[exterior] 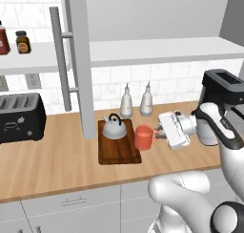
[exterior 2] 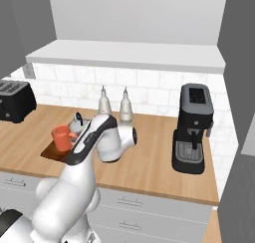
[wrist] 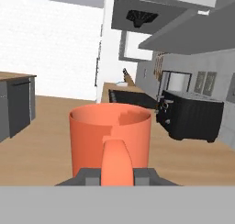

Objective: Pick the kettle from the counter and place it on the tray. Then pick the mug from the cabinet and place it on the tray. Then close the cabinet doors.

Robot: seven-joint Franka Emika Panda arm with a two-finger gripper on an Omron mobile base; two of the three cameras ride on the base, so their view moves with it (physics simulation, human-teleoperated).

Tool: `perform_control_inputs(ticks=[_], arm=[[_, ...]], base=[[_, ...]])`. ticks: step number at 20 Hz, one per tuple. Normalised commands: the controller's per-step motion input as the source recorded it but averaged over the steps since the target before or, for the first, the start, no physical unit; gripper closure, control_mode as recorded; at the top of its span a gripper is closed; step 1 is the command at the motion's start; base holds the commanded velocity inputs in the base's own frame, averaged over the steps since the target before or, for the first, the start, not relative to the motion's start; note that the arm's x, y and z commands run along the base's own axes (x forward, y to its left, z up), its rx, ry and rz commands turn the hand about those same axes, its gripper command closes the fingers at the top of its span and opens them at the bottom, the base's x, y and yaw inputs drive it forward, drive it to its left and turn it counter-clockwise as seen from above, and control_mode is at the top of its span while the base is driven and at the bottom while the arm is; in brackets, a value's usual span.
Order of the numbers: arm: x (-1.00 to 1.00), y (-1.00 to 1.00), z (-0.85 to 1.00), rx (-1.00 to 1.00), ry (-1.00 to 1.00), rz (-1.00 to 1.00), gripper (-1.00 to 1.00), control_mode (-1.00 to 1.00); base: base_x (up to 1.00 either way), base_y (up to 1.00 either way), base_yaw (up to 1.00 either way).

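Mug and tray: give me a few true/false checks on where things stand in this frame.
1. The kettle sits on the tray. True.
2. The mug is on the cabinet shelf. False: it is down at counter height, by the tray's right edge, held by its handle in the gripper.
3. The gripper is open and clear of the mug. False: in the hand view its fingers sit on either side of the mug's handle, shut on it.
4. The cabinet door stands open. True.
5. Two white bottles stand behind the tray. True.
6. The toaster is on the tray. False: it sits on the counter, far left of the tray.
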Motion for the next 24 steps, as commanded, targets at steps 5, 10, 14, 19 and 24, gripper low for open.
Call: perform_control_inputs(ticks=[5, 10, 14, 19, 24], arm=[[0.20, 0.29, -0.35, 0.00, 0.00, 0.06, 1.00, -1.00], [0.35, 0.29, -0.35, 0.00, 0.00, 0.02, 1.00, -1.00], [0.41, 0.12, -0.29, 0.00, 0.00, 0.02, 1.00, -1.00], [0.39, 0.05, -0.25, 0.00, 0.00, 0.03, 1.00, -1.00], [0.38, 0.01, -0.19, 0.00, 0.00, 0.02, 1.00, -1.00]], base=[[0.00, 0.00, 0.00], [0.00, 0.00, 0.00], [0.00, 0.00, 0.00], [0.00, 0.00, 0.00], [0.00, 0.00, 0.00]])
